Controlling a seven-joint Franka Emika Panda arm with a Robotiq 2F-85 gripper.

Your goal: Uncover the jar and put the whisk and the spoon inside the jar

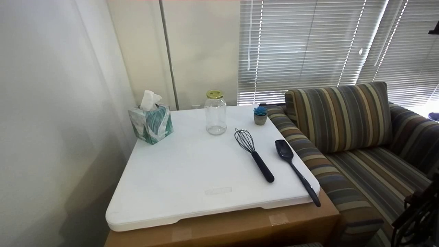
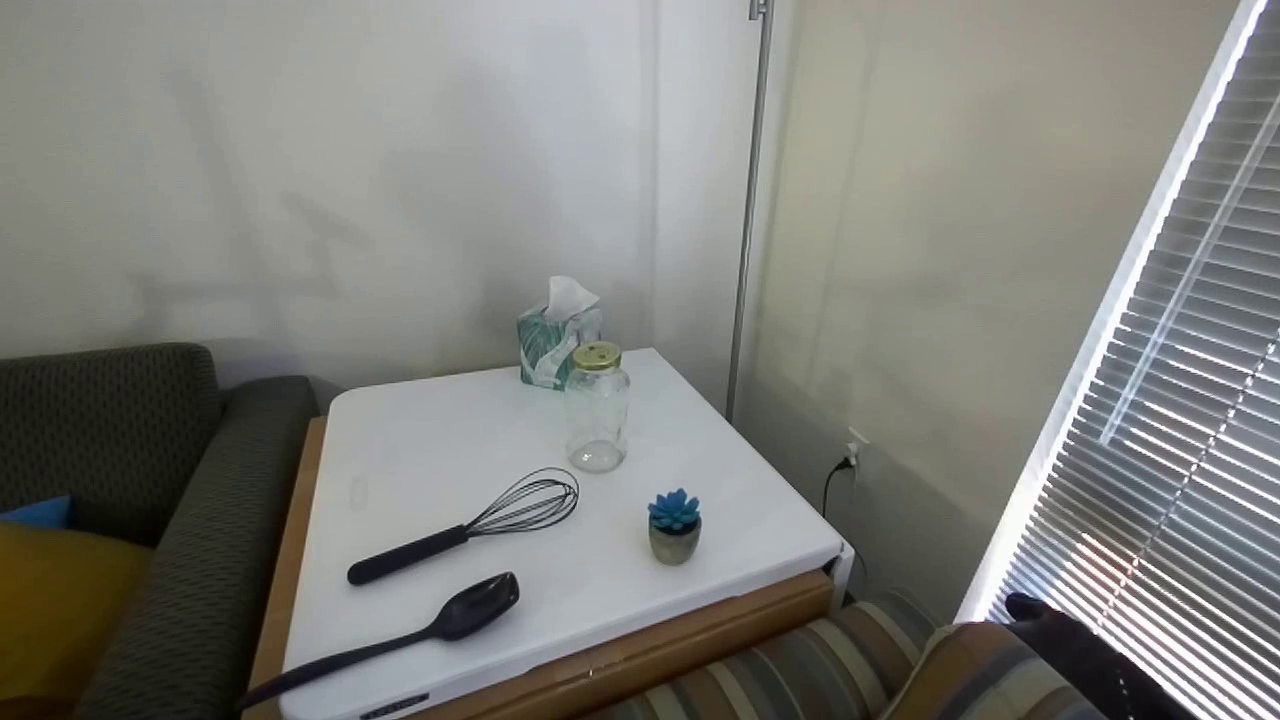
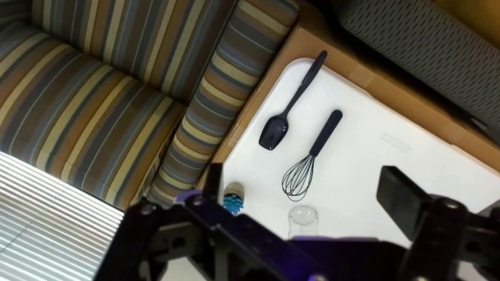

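Note:
The clear glass jar (image 1: 216,115) stands upright with its yellow-green lid (image 1: 214,94) on; it also shows in an exterior view (image 2: 597,420). The whisk (image 1: 254,155) lies flat, its wire loops toward the jar and its black handle toward the table edge. The black spoon (image 1: 297,171) lies beside it, its handle end past the white tabletop's corner. My gripper (image 3: 304,187) is wide open and empty, above the table in the wrist view. There the whisk (image 3: 311,156), the spoon (image 3: 292,101) and the jar's base (image 3: 303,218) show; the gripper body hides the jar's top and lid.
A white tabletop (image 1: 178,175) bears everything. A teal tissue box (image 1: 152,123) stands at the back by the wall. A small pot with a blue succulent (image 1: 260,116) is near the edge beside a striped armchair (image 1: 336,147). Blinds (image 2: 1180,400) cover the window.

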